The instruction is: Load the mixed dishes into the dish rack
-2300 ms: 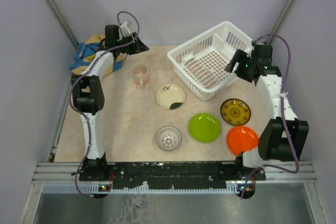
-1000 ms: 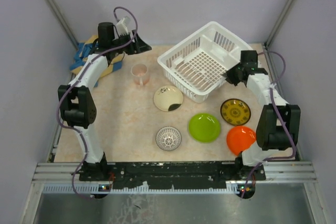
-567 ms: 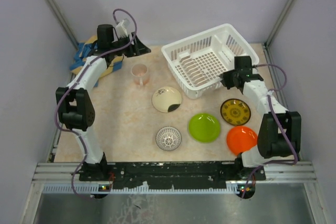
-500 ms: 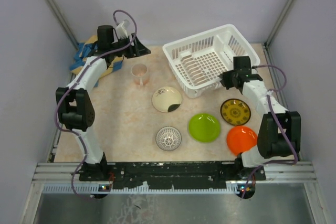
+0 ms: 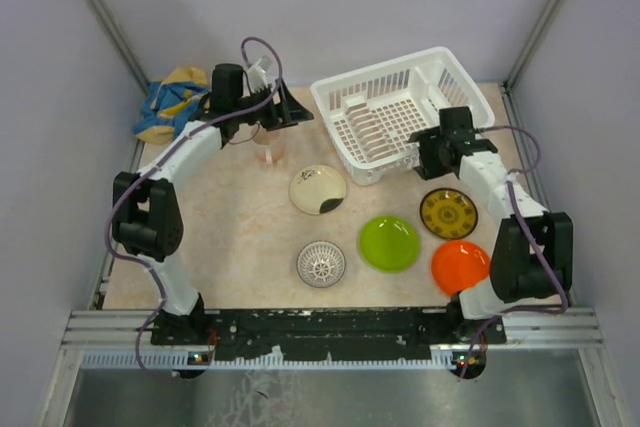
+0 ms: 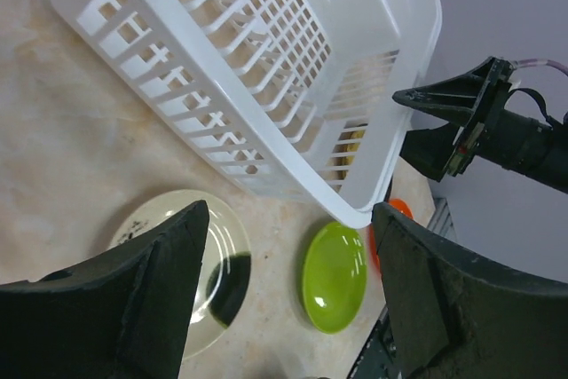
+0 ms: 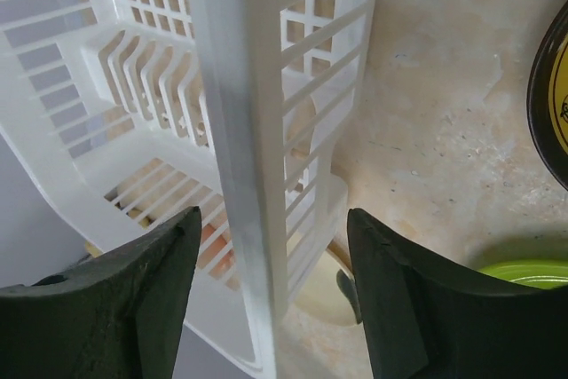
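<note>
The white dish rack (image 5: 395,112) stands at the back right of the table. My right gripper (image 5: 424,143) is open, its fingers either side of the rack's near right wall (image 7: 253,175) with a gap on both sides (image 7: 272,215). My left gripper (image 5: 298,114) hangs open and empty between the pink cup (image 5: 268,151) and the rack (image 6: 257,77). On the table lie the cream plate (image 5: 318,189), white patterned bowl (image 5: 321,263), lime-green plate (image 5: 389,243), brown-yellow plate (image 5: 448,213) and orange plate (image 5: 461,265). The left wrist view shows the cream plate (image 6: 160,259) and green plate (image 6: 335,277) below the open left gripper (image 6: 288,212).
A blue and yellow cloth (image 5: 168,104) is bunched at the back left corner. Metal frame posts run along both sides of the table. The brown-yellow plate's rim (image 7: 552,104) lies close on the near side of my right gripper.
My right gripper has opened off the rack wall, and the rack now sits flat. My left arm has swung right from over the cloth to above the pink cup.
</note>
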